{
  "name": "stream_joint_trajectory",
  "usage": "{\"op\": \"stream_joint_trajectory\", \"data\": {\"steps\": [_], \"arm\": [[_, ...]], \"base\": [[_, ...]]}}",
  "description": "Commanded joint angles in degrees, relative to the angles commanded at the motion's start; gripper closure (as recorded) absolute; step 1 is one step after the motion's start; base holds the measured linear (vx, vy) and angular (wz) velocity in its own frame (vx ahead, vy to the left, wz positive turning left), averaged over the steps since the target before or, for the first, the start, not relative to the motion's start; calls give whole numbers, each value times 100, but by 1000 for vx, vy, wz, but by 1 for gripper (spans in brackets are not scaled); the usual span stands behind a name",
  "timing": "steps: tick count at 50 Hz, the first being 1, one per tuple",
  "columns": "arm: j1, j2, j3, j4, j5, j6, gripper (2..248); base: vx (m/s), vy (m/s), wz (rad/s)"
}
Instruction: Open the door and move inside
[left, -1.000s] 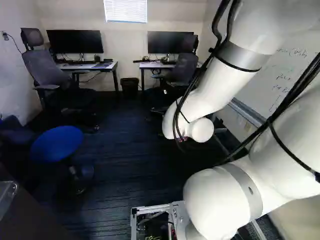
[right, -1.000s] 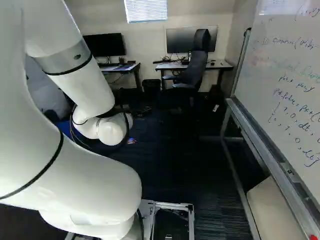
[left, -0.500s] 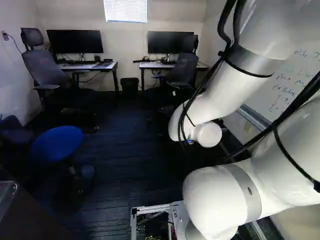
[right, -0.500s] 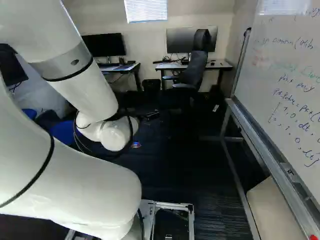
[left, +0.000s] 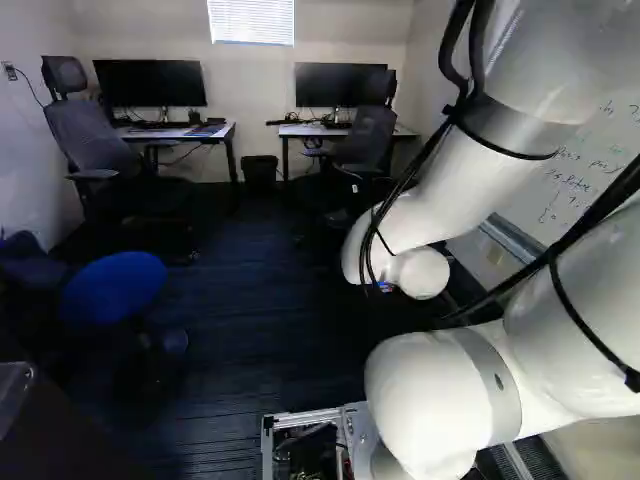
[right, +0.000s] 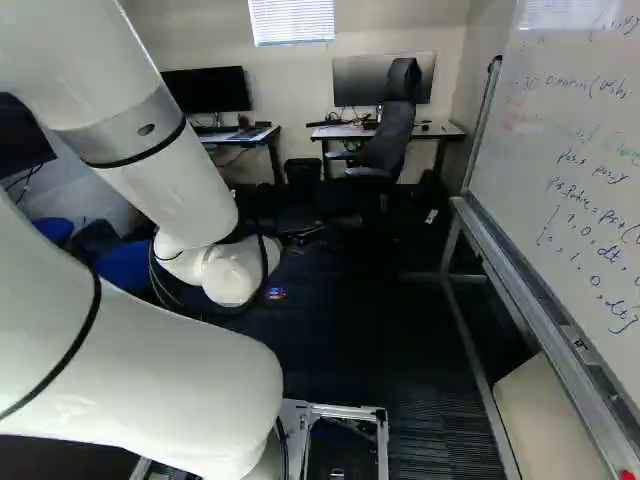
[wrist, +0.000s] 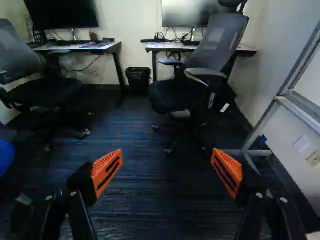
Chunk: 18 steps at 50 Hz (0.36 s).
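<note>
The white, round-jointed arm (left: 440, 400) reached forward above the dark, striped carpet (wrist: 155, 210). The jaws of its black, orange-padded gripper (right: 303, 236) stood spread apart, released. A round blue stool (left: 113, 287) was to its left, and a silver-framed whiteboard (right: 570, 150) to its right. Beyond, a grey-backed office chair (wrist: 217, 42) stood before a pale-topped counter (wrist: 160, 46). Where the door was, I could not tell.

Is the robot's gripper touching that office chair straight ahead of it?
Apart. The wrist view shows the gripper standing open, with carpet visible between its orange pads and the casters of the office chair ahead.
</note>
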<state>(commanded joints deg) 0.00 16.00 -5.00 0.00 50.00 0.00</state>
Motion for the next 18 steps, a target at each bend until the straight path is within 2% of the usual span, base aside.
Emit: {"op": "stream_joint_trajectory", "data": {"steps": [18], "arm": [[0, 0, 0, 0, 0, 0, 3]], "base": [[0, 0, 0]]}}
